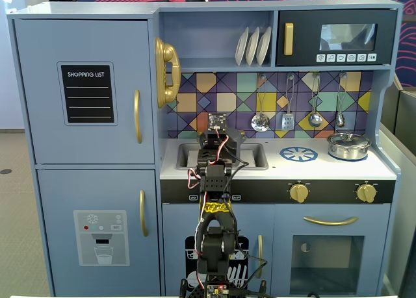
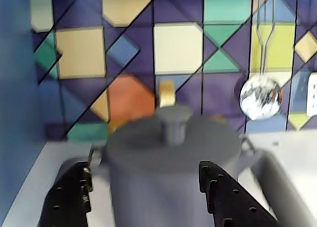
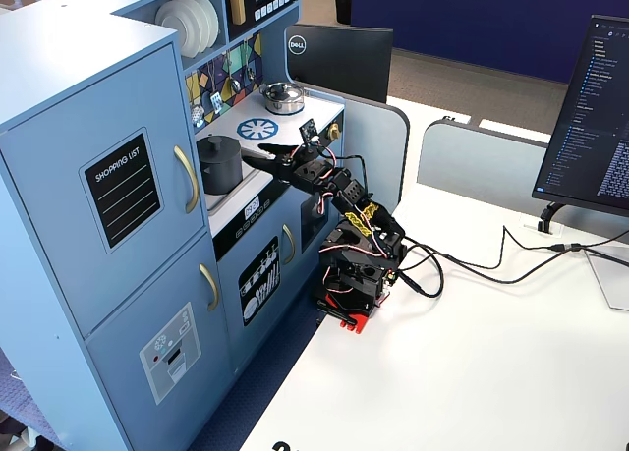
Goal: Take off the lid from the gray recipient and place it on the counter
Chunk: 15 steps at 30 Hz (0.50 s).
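In the wrist view the gripper [image 2: 143, 197] has its jaws spread open just short of the gray recipient [image 2: 163, 187], whose lid [image 2: 171, 138] sits on it, in the sink [image 2: 292, 148]; approach step, I judge: next rise, close on the knob

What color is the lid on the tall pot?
The lid is plain matte dark gray, matching its pot. The wrist view shows it best.
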Each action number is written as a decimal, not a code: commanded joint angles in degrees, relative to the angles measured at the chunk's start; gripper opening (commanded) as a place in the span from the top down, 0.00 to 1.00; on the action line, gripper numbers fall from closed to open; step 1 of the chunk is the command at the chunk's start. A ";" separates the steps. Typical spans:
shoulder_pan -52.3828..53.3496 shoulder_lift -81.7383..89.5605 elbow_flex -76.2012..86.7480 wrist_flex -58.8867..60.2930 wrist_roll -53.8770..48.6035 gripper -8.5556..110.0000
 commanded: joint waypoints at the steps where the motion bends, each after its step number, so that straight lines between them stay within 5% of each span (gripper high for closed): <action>1: 0.70 -4.31 -3.96 -5.27 -0.44 0.75; 15: 0.88 -23.03 -8.61 -17.49 -1.14 0.77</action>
